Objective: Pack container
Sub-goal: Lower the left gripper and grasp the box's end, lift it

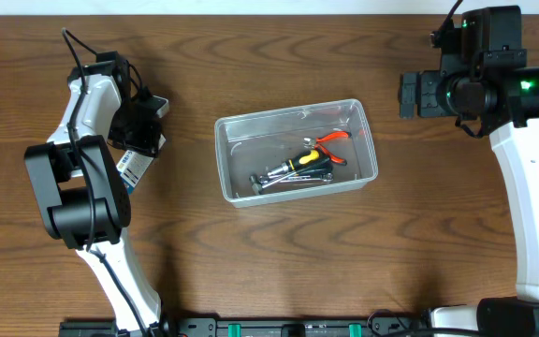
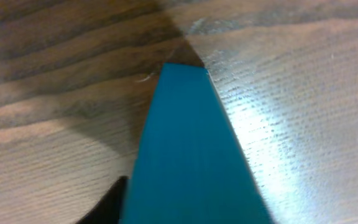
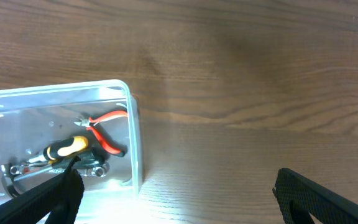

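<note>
Container (image 1: 221, 159) sits at the centre of the overhead frame on the wooden table (image 1: 298, 271), already holding red-handled pliers (image 1: 332, 140), a yellow-handled screwdriver (image 1: 305, 160) and some wrenches (image 1: 277, 180). At left, the left gripper (image 1: 143, 136) grips a small white-and-blue box (image 1: 135, 168), though the arm hides its jaws.

From the left wrist, the box's teal face (image 2: 191, 155) fills the lower centre, very close to the lens (the dark shape at lower left may be a finger).

From the right wrist, the right gripper (image 3: 179, 202) is spread wide and empty, with the container's rim (image 3: 132, 137) at left.

The step looks like fetching the box. Lift it clear, carry it over the container's free upper-left corner, and set it down low.
</note>
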### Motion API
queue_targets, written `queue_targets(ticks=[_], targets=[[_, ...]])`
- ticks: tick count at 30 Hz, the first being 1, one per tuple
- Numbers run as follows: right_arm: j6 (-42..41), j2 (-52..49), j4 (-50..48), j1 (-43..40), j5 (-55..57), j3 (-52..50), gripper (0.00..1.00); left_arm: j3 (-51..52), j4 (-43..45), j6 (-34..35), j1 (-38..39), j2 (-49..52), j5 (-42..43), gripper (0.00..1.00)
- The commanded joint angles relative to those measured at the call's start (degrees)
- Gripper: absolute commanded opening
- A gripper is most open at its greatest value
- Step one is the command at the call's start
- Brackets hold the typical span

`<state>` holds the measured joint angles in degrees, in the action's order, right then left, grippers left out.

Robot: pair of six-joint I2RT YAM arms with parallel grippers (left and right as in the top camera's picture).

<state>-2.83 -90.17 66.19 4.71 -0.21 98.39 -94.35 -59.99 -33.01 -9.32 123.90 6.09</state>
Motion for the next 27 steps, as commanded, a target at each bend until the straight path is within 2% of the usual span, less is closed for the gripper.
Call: queue_targets(ticks=[1,4,15,22,27], targets=[[-0.76,-0.22,0.04,-0.13,-0.02,0.15,0.99,0.28,-0.22,-0.79,-0.31,0.44,0.81,0.15],[-0.76,-0.22,0.04,-0.13,-0.02,0.15,0.99,0.28,-0.24,-0.74,-0.31,0.42,0.81,0.06],[-0.76,-0.22,0.04,-0.13,-0.02,0.15,0.99,-3.1,-0.42,2.08,-0.31,-2.14,0.81,0.06],[-0.76,-0.22,0.04,-0.13,0.0,0.15,0.99,-11.85,-1.79,3.54,0.68,-9.75,0.83,0.06],[-0.76,-0.22,0.04,-0.13,-0.02,0.15,0.99,-14.49,-1.73,3.52,4.66,-17.38,1.46,0.06]])
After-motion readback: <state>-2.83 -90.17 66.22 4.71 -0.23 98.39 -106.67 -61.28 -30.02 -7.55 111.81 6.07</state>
